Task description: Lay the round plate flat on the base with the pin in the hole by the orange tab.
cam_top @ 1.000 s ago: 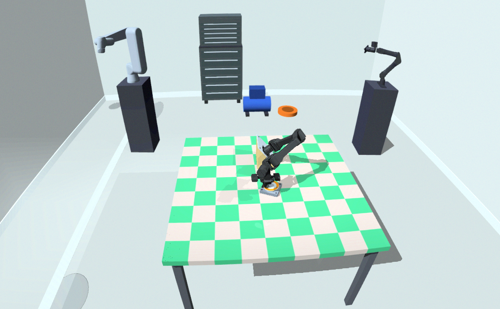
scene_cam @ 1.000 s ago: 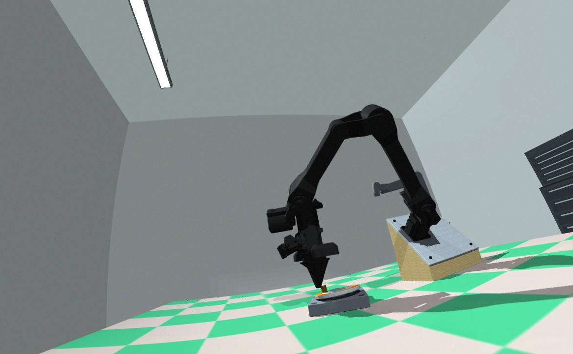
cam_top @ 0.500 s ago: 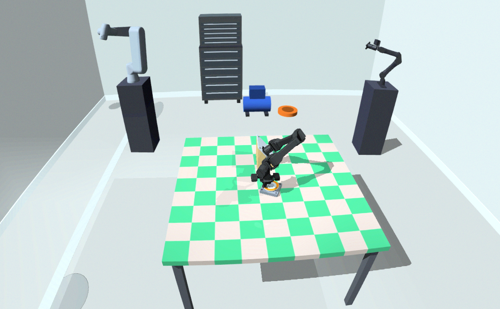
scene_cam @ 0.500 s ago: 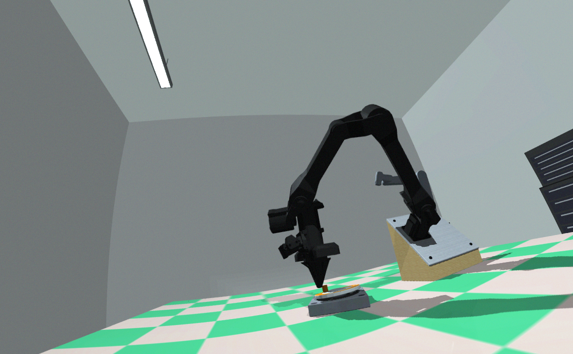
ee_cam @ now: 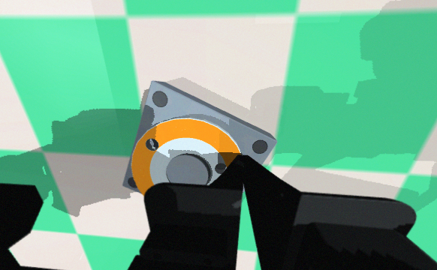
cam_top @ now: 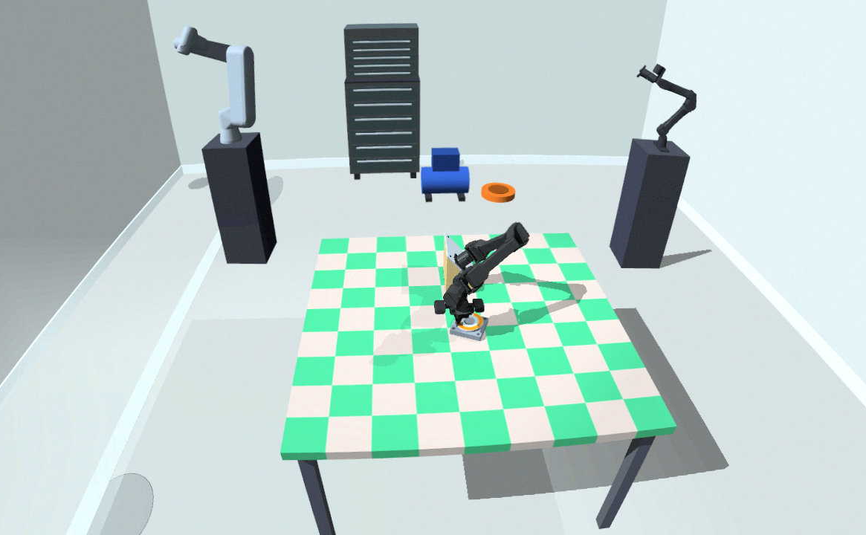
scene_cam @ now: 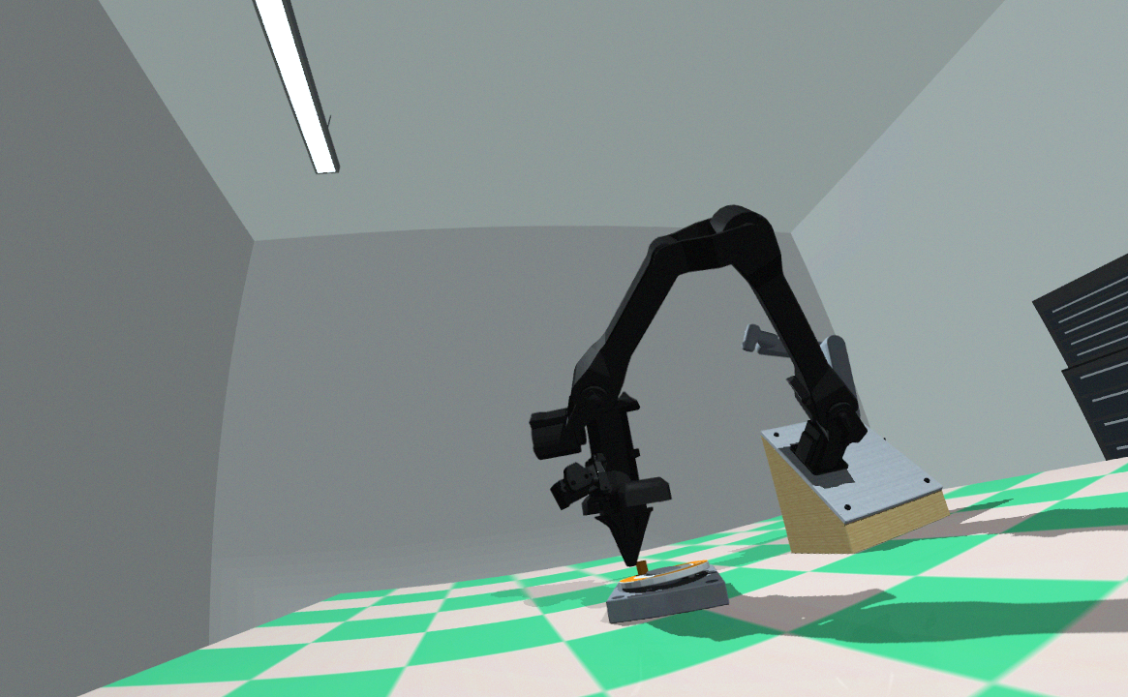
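Checkered tabletop (cam_top: 422,399), grey base (ee_cam: 203,109) under my hand (ee_cam: 242,163).
I saw the hand clenched on nothing, its tip at the tilted round plate's (ee_cam: 173,129) orange tab (scene_cam: 641,566).
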### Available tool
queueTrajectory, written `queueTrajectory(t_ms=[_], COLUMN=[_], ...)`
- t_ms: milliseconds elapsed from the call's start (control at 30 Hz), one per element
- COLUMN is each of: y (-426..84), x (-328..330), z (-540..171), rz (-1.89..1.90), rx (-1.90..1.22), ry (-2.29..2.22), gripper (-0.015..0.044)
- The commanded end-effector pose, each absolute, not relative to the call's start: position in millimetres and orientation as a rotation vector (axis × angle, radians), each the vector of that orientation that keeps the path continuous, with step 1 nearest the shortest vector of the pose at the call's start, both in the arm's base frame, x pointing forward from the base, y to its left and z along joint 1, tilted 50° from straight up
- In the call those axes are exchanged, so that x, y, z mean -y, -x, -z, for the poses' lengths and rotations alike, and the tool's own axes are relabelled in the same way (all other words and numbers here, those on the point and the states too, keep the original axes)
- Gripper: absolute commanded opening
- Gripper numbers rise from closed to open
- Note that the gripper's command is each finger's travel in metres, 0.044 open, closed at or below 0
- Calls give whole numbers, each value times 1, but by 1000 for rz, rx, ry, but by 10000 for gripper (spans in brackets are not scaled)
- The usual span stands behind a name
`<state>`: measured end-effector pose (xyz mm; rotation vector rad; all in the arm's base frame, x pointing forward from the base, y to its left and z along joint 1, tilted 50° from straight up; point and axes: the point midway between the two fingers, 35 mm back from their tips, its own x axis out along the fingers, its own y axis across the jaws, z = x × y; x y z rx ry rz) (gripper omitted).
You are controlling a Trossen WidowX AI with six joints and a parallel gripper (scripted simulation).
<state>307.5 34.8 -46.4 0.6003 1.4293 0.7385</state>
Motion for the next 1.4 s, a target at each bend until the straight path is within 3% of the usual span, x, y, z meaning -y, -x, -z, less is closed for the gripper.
queueTrajectory(t_ms=[0,1367], y=[-300,-289], x=[-36,-34], z=[49,52], rz=[-741,-741], rx=[-1447,-1448], ry=[-600,-600], gripper=[0,0])
